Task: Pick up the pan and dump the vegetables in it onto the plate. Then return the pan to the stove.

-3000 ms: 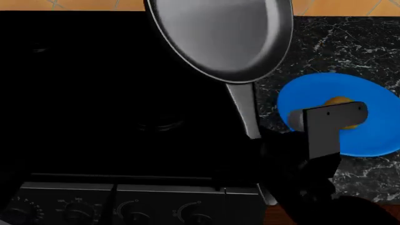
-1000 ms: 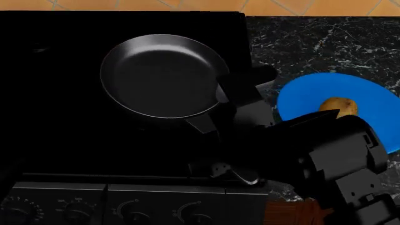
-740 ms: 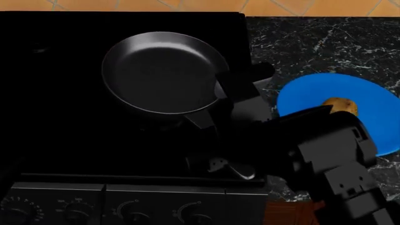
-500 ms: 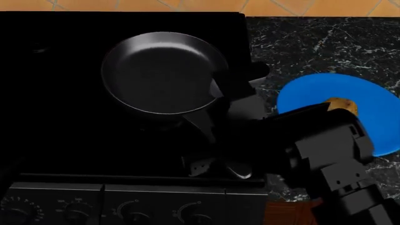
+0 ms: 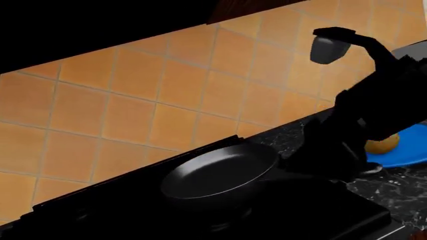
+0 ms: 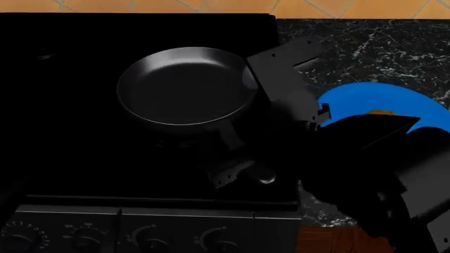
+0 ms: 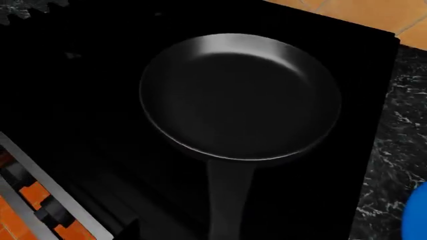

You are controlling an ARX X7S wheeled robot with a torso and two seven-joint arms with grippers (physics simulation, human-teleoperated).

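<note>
right claw (image 6: 243, 171) lifted off pan (image 6: 184, 87), stove (image 6: 84, 137)

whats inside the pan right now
Nothing: the pan sits on the stove with its dark inside bare. The potato lies on the blue plate, mostly hidden by the right arm.

right arm (image 6: 365, 174) reaching forward, wrist angled left | right gripper (image 6: 243, 171) fingers: opening hidden by dark render | left arm: not showing
</note>
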